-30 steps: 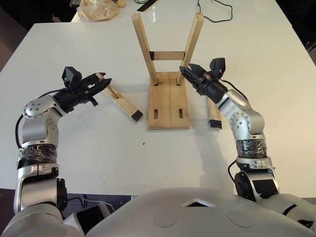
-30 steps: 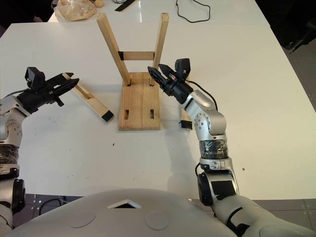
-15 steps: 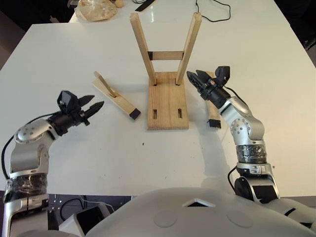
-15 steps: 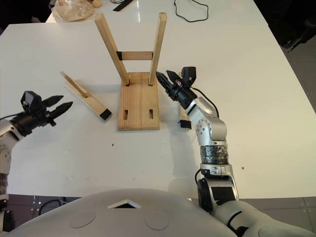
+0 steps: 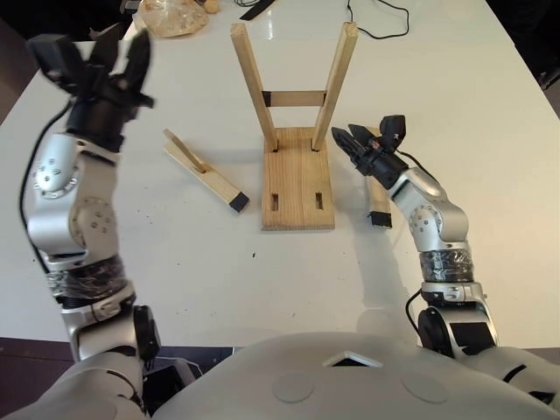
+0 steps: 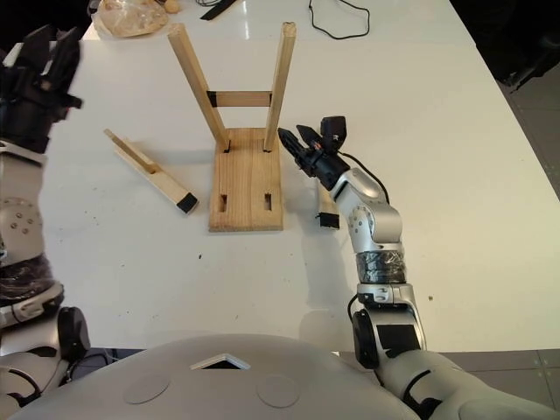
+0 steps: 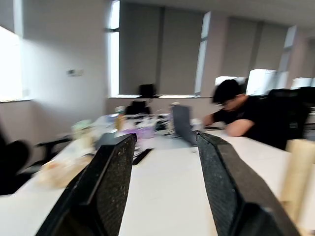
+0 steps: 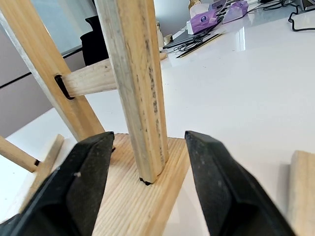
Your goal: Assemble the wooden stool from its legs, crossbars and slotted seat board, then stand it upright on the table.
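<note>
The slotted seat board [image 5: 297, 179] lies flat mid-table. Two legs [image 5: 254, 83] stand in its far slots, joined by a crossbar [image 5: 297, 98]. A second leg-and-crossbar piece [image 5: 206, 171] lies on the table to the left. Another wooden piece [image 5: 378, 197] lies right of the board, under my right forearm. My right gripper [image 5: 346, 137] is open just right of the foot of the right-hand upright leg [image 8: 135, 88], not touching it. My left gripper [image 5: 109, 57] is raised high above the table's left side, open and holding nothing; its fingers [image 7: 106, 187] point out across the room.
A crumpled plastic bag [image 5: 175, 16] sits at the table's far edge on the left. A black cable [image 5: 385, 22] runs along the far edge on the right. The near half of the white table [image 5: 219, 280] is bare.
My left arm has swung up from low over the table's left side to high above it. The right gripper drew back slightly from the upright leg, then held.
</note>
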You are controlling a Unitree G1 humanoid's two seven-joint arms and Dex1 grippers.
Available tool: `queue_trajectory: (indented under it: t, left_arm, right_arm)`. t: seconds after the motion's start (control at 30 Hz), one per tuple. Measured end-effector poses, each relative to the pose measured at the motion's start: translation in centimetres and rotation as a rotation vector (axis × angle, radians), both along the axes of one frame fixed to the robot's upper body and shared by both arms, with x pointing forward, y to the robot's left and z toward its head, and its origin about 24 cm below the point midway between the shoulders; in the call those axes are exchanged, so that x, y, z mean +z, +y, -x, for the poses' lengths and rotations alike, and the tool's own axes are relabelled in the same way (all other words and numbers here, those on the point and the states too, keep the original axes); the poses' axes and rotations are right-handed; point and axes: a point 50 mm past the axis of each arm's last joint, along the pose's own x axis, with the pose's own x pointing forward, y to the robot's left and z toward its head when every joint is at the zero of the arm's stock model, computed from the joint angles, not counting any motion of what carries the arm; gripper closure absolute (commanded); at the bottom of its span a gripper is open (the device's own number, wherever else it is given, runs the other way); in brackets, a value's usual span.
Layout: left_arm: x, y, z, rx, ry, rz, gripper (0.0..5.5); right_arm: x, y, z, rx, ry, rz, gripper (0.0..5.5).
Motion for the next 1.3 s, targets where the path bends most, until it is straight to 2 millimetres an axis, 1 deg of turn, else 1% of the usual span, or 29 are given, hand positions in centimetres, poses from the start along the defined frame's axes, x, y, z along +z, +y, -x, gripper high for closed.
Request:
queue_trajectory:
  t: [0.03,0.07,0.2,0.27,0.3,0.37,0.5,0.73,0.77,0.8,0.83,0.87,1.0,1.13,1.23,1.3]
  left_arm:
    - [-0.1,-1.0,0.2,-0.045,0.003,0.005,3.23]
    - [-0.7,-1.1,0.2,-0.046,0.032,0.009,3.23]
    - [-2.7,0.1,-0.4,0.06,0.136,0.003,3.23]
    - [-3.3,0.9,-1.0,0.127,0.167,0.008,3.23]
    - [-3.7,1.8,-1.7,0.195,0.189,0.023,3.23]
    - [-3.9,2.6,-2.4,0.253,0.195,0.039,3.23]
    - [-4.1,3.1,-3.3,0.292,0.19,0.069,3.23]
    - [-5.2,3.1,-3.3,0.292,0.211,0.089,3.23]
    - [-5.4,3.1,-3.4,0.293,0.224,0.089,3.23]
    - [-6.1,3.2,-3.5,0.298,0.272,0.081,3.23]
    - [-7.2,3.4,-3.8,0.306,0.343,0.069,3.23]
    - [-7.5,3.6,-4.1,0.32,0.368,0.056,3.23]
    - [-7.5,4.8,-5.5,0.393,0.424,0.021,3.23]
    - [-7.3,4.5,-4.8,0.376,0.381,0.041,3.23]
    - [-7.3,4.1,-3.8,0.344,0.341,0.094,3.23]
    - [-7.4,3.6,-3.2,0.301,0.333,0.132,3.23]
  right_arm:
    - [0.0,0.3,-0.2,0.006,-0.007,0.013,2.85]
    - [0.1,0.3,-0.4,0.006,-0.015,0.018,2.85]
    - [-0.2,0.2,-0.4,-0.007,-0.018,0.025,2.85]
    - [-0.2,0.2,-0.4,-0.008,-0.02,0.025,2.85]
    - [-0.3,0.3,-0.4,-0.009,-0.024,0.03,2.85]
    - [-0.4,0.5,-0.4,-0.009,-0.025,0.032,2.85]
    - [-0.5,1.0,-0.3,0.0,-0.024,0.021,2.85]
    - [-0.5,1.0,-0.3,-0.009,-0.021,0.015,2.85]
    - [-0.5,1.0,-0.3,-0.009,-0.02,0.015,2.85]
    - [-0.5,1.0,-0.3,-0.01,-0.02,0.015,2.85]
    - [-0.6,1.0,-0.3,-0.011,-0.019,0.015,2.85]
    - [-0.6,1.0,-0.3,-0.012,-0.018,0.014,2.85]
    - [-0.6,1.2,-0.3,-0.007,-0.017,0.014,2.85]
    - [-0.6,1.1,-0.3,-0.009,-0.017,0.016,2.85]
    - [-0.8,0.9,-0.2,-0.013,-0.012,0.016,2.85]
    - [-0.9,0.9,-0.1,-0.015,-0.007,0.015,2.85]
